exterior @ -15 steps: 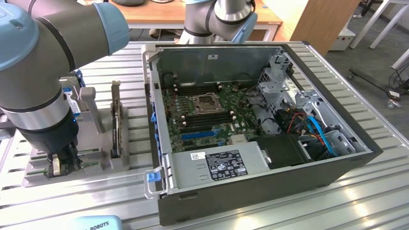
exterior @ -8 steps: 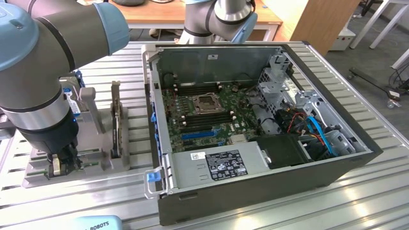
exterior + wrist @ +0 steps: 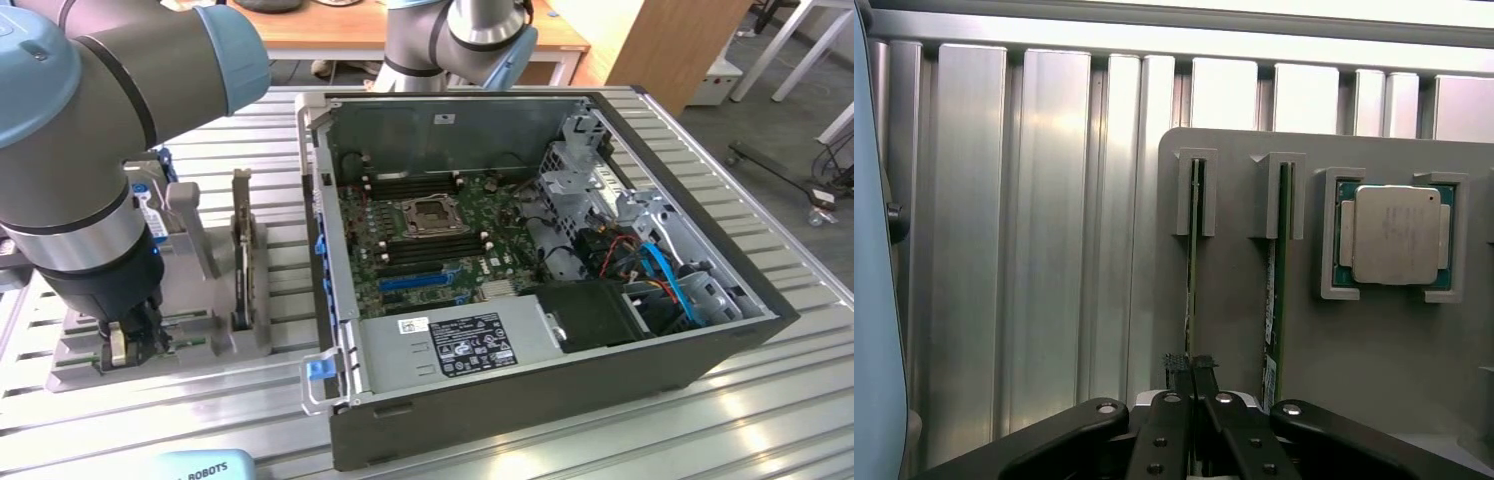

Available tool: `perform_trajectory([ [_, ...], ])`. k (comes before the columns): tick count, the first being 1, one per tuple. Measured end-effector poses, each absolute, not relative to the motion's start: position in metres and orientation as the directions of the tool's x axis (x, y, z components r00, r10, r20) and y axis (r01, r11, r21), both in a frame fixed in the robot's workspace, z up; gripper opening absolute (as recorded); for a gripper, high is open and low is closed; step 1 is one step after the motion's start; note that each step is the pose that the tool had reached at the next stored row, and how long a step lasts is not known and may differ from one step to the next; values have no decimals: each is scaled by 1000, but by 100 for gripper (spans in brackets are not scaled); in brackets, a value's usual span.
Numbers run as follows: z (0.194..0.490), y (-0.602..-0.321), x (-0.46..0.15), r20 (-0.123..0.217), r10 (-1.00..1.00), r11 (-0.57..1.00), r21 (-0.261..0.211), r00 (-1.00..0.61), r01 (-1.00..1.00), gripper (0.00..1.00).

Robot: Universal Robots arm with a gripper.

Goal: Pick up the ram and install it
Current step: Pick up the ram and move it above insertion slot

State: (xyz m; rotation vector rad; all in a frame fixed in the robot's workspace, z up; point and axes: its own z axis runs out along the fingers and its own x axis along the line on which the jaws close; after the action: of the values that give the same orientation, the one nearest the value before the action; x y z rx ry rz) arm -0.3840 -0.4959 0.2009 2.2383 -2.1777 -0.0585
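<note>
My gripper (image 3: 1192,372) is shut on the middle of a ram (image 3: 1192,270), a thin green stick standing on edge in a slot of the grey holder (image 3: 1234,330). The second ram (image 3: 1278,280) stands in the neighbouring slot, untouched. In the exterior view the gripper (image 3: 127,345) is down at the holder's (image 3: 80,375) front part, with a bit of green ram (image 3: 190,343) showing beside it. The open computer case (image 3: 534,400) lies to the exterior view's right, its motherboard (image 3: 427,250) exposed.
A square silver processor (image 3: 1394,234) sits in its pocket beyond the second ram. Upright posts and a dark board (image 3: 242,265) rise from the holder. The case wall (image 3: 320,260) stands close beside the holder. Slatted aluminium table (image 3: 1034,250) surrounds everything.
</note>
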Motion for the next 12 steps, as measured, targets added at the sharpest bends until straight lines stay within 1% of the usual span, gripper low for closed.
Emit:
perform_trajectory([
  [8,202,-496,-384,-14,-1000,-28,39,27,-999,12],
  [12,212,-496,-384,-14,-1000,-28,39,27,-999,12],
])
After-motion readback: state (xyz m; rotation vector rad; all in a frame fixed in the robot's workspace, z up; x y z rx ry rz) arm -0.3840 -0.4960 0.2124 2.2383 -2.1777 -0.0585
